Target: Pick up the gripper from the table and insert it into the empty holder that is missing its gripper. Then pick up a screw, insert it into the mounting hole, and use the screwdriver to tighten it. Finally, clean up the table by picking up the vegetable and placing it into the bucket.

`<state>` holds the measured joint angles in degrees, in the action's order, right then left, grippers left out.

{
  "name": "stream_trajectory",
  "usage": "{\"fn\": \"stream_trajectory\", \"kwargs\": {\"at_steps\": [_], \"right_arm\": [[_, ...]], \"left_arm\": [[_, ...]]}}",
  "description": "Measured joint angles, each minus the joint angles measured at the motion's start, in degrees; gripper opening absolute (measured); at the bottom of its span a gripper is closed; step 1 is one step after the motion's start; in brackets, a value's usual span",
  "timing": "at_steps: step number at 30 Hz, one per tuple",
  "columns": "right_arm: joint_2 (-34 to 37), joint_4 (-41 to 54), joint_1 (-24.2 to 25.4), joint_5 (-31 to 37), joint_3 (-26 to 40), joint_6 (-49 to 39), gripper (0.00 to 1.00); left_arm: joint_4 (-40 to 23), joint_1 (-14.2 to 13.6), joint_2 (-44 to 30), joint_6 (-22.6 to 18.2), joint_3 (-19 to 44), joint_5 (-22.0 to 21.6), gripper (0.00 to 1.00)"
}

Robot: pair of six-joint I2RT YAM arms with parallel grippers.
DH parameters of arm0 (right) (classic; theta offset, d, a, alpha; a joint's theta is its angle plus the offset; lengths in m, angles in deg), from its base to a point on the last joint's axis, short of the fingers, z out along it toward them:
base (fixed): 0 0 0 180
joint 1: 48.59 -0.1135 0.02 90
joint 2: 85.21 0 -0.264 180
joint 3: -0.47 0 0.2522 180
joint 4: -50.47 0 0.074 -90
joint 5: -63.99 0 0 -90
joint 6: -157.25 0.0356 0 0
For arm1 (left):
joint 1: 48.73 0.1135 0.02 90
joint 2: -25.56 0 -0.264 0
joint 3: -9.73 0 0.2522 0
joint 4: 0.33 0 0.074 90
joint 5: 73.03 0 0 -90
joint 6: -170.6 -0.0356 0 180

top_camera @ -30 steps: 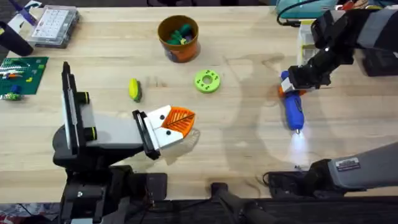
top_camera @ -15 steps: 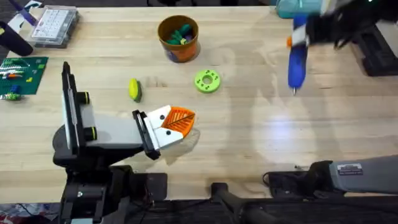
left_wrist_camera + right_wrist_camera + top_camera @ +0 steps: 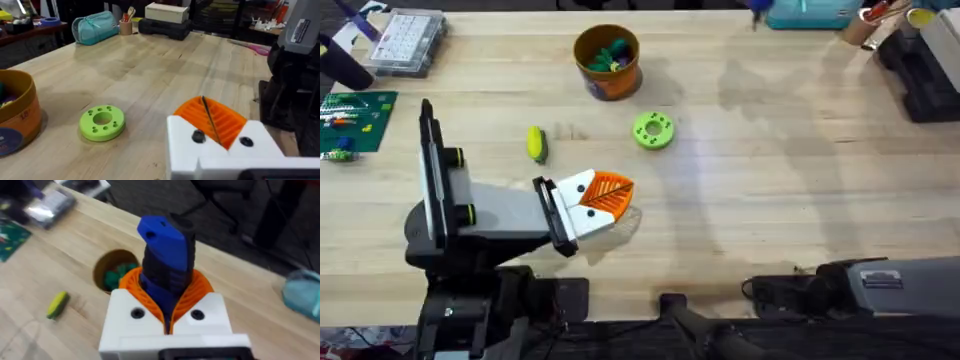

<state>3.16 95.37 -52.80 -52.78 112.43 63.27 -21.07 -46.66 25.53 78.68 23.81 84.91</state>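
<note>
The tabletop [image 3: 770, 200] holds the bucket [image 3: 607, 62], far back. The left gripper [image 3: 605, 200] rests low, jaws shut on nothing. The right gripper [image 3: 167, 317] clamps the screwdriver [image 3: 167, 255]. The vegetable [image 3: 535, 143] lies near the disc [image 3: 653, 130].

We see the blue screwdriver [image 3: 167, 255] standing upright between the orange ribbed pads of the right gripper [image 3: 167, 305], its butt end toward the camera. The vegetable [image 3: 536, 143], yellow with a green end, lies flat on the light wooden table [image 3: 760, 200], near the orange-brown bucket [image 3: 607, 62], which stands upright holding green and blue pieces.
</note>
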Motion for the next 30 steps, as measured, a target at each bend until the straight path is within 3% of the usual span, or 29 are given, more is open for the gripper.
{"fn": "stream_trajectory", "kwargs": {"at_steps": [10, 20, 24, 25, 30], "right_arm": [[-8.1, -10.3, -10.0, -4.4, 0.3, 2.6, 0.025], [-9.3, -17.9, -16.1, -14.8, -0.8, 5.0, 0.025], [-9.3, -23.4, -18.9, -16.5, -4.6, 5.9, 0.025], [-9.3, -31.7, -20.3, -19.7, -9.6, 8.1, 0.025], [-9.3, -46.4, -21.5, -24.4, -17.1, 12.6, 0.024]], "left_arm": [[0.0, 0.0, 0.0, 0.0, 0.0, 0.0, 0.007], [0.0, 0.0, 0.0, 0.0, 0.0, 0.0, 0.007], [0.0, 0.0, 0.0, 0.0, 0.0, 0.0, 0.007], [0.0, 0.0, 0.0, 0.0, 0.0, 0.0, 0.007], [0.0, 0.0, 0.0, 0.0, 0.0, 0.0, 0.007]]}}
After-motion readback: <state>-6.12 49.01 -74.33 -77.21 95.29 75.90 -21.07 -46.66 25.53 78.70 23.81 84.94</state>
